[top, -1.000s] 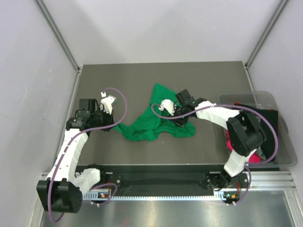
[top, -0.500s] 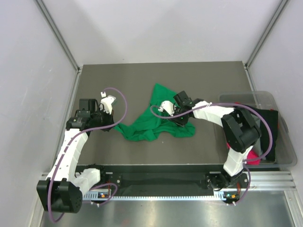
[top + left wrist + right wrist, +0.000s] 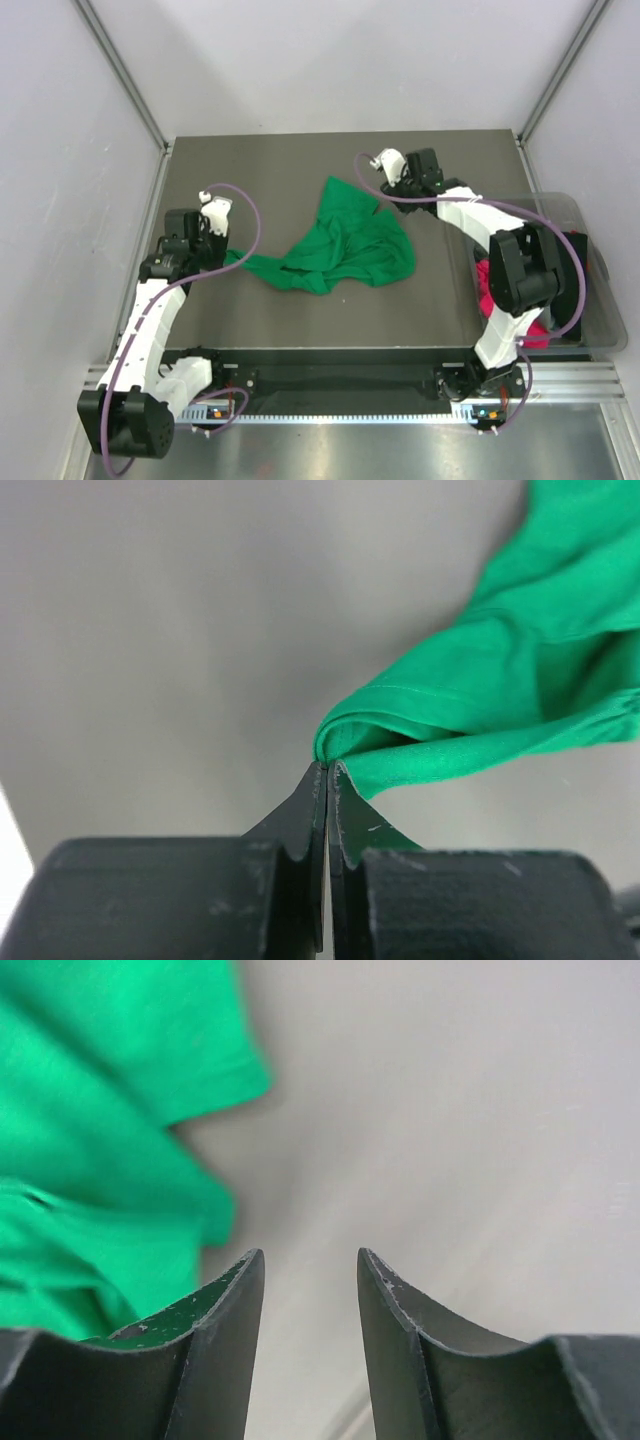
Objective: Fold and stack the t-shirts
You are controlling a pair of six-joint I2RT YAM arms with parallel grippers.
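Note:
A bright green t-shirt (image 3: 345, 240) lies crumpled in the middle of the dark table (image 3: 280, 160). My left gripper (image 3: 224, 256) is shut on the shirt's left corner and holds it stretched out to the left. The left wrist view shows the closed jaws (image 3: 328, 768) pinching a folded green hem (image 3: 480, 690). My right gripper (image 3: 403, 187) is open and empty, hovering just past the shirt's back right edge. In the right wrist view (image 3: 310, 1260) the green shirt (image 3: 90, 1150) lies to the left of the fingers, apart from them.
A clear plastic bin (image 3: 600, 310) stands at the table's right edge. It holds a magenta-pink shirt (image 3: 488, 290) and a black shirt (image 3: 562, 265), partly hidden by my right arm. Grey walls close in the left, back and right.
My right gripper has come off the green shirt and moved back and to the right, now open. My left gripper has drawn the shirt's corner slightly left, and the shirt lies more spread.

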